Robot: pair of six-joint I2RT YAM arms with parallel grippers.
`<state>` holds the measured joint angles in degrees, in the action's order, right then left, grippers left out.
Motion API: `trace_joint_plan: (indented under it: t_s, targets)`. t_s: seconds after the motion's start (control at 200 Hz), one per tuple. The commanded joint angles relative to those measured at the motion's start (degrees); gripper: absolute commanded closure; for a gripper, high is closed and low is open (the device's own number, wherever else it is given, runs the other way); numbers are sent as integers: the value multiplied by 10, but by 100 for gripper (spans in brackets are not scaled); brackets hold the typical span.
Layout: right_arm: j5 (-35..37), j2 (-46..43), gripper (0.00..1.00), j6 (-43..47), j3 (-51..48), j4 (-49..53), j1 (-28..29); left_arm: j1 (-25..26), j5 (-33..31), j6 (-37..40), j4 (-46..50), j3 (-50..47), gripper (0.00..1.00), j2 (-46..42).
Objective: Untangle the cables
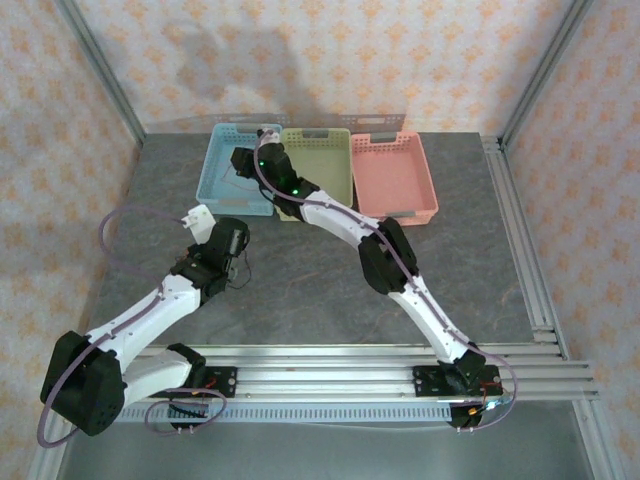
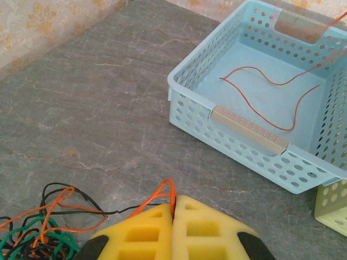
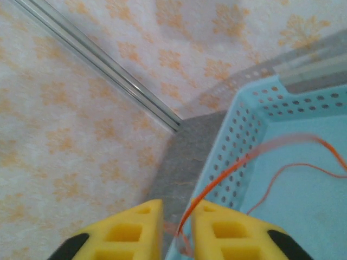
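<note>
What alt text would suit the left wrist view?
The shut left gripper pinches an orange cable; a cable tangle lies on the table at lower left. At upper right, a blue basket holds one loose cable.

Your left arm (image 1: 150, 305) reaches forward, and your left gripper (image 2: 173, 208) sits near the front of the blue basket (image 1: 207, 170), its 2 fingers (image 2: 146, 227) pinched together on an orange cable (image 2: 165, 189). Your right arm (image 1: 400, 270) stretches diagonally so your right gripper (image 3: 178, 214) hangs over that basket, fingers slightly apart.
</note>
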<state>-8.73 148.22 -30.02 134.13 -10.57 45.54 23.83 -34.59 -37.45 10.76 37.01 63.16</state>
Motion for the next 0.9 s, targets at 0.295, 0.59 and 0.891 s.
trace_joint_plan:
  t_s: [0.295, 0.59, 0.891]
  targets:
    - [-27, -135, 55, 93, -191, -48, -23, -7, 83, 53, -69, -13, 100, -19]
    - [-122, -362, 54, 188, -601, -327, -64, -7, 192, 104, -140, -40, 100, -37]
    - [-292, -333, 53, 250, -829, -671, -87, 4, 366, 142, -194, -27, 100, -5]
